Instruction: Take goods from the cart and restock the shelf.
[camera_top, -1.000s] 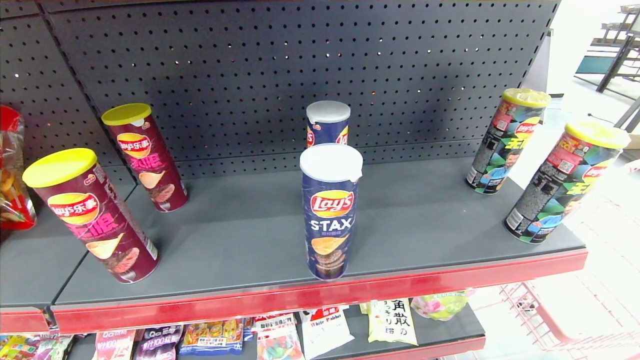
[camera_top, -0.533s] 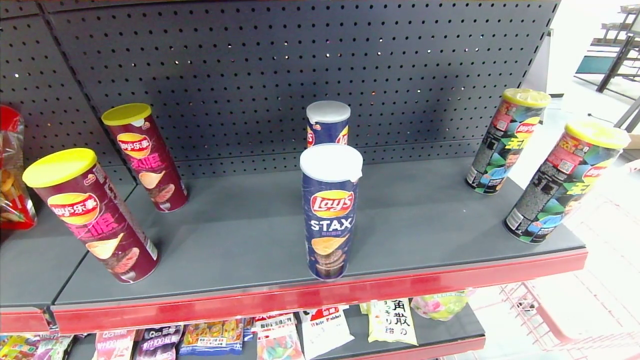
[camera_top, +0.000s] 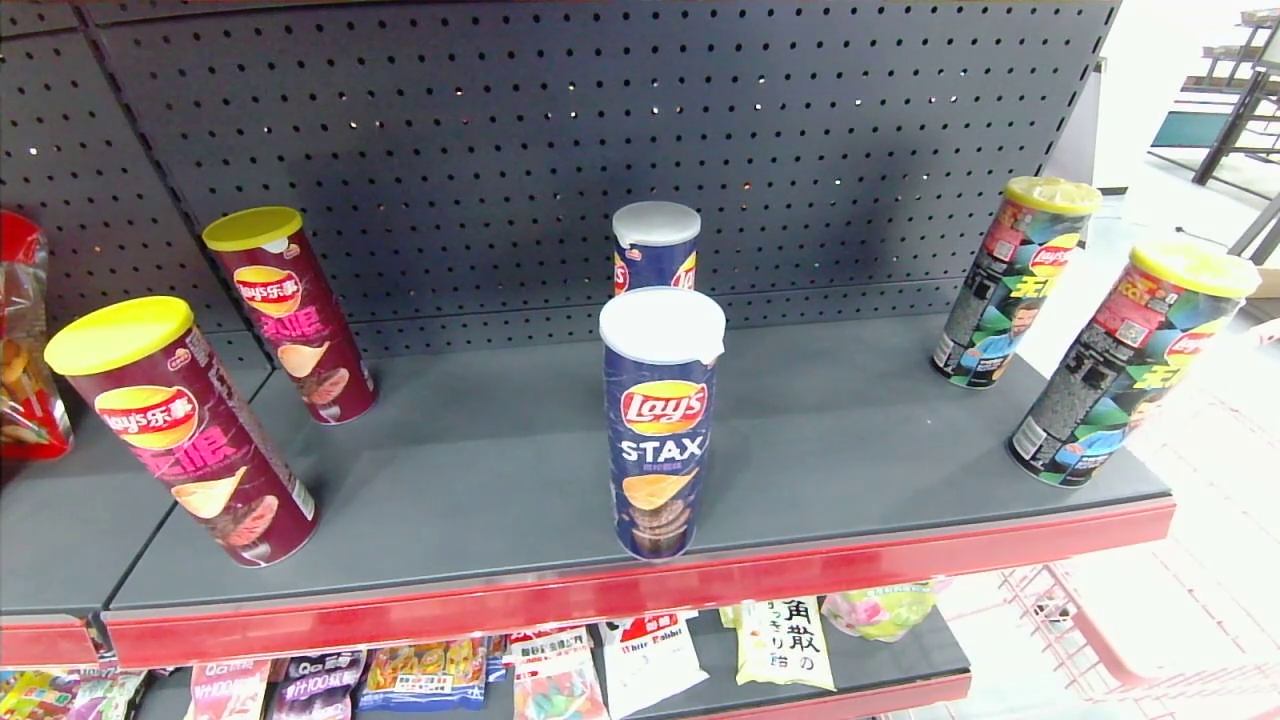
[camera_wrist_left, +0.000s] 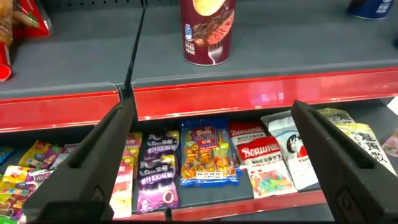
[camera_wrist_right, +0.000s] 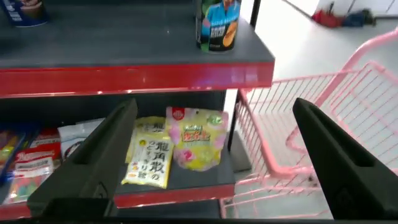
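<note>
Head view: six chip cans (camera_top: 657, 420) upright on shelf (camera_top: 820, 430) | left hand (camera_wrist_left: 212, 104) spread, empty, facing snack bags (camera_wrist_left: 208, 152) below | right hand (camera_wrist_right: 216, 102) spread, empty, near pink cart (camera_wrist_right: 348, 93)

Nothing changing between pictures: chip cans (camera_top: 659, 420) sitting in same spots on shelf (camera_top: 480, 470), none tipping or sliding; head camera not shifting.
</note>
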